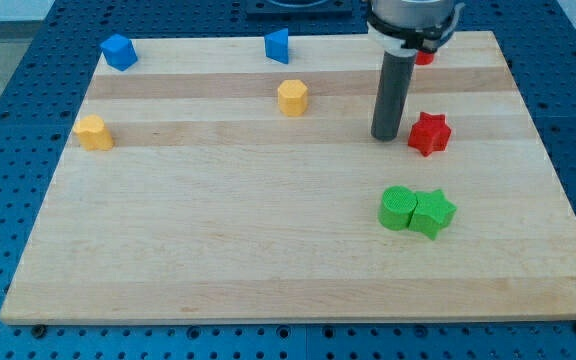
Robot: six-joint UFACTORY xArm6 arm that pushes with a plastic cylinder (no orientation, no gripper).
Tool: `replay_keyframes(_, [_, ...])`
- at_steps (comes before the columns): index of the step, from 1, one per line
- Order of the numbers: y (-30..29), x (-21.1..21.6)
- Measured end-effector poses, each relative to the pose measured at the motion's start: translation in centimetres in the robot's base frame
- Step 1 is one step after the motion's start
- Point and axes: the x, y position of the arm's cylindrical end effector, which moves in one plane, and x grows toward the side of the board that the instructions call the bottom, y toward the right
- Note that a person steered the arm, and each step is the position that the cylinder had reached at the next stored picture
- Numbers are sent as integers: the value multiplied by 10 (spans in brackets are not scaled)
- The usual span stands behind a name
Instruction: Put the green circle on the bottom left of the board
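Observation:
The green circle (397, 208) lies on the wooden board (218, 240) at the lower right, touching a green star (433, 212) on its right side. My tip (385, 137) stands on the board above the green circle, a short way off, and just left of a red star (429, 133). The tip touches no block.
A yellow hexagon (292, 97) sits at the upper middle. A yellow block (93, 132) is at the left edge. A blue block (118, 51) and a blue block (277, 45) lie along the top. A red block (425, 57) is partly hidden behind the arm.

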Motion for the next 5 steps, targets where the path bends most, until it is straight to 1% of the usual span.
replay_keyframes(2, [59, 0])
replay_keyframes(3, [59, 0])
replay_keyframes(4, [38, -2])
replay_keyframes(5, [29, -2])
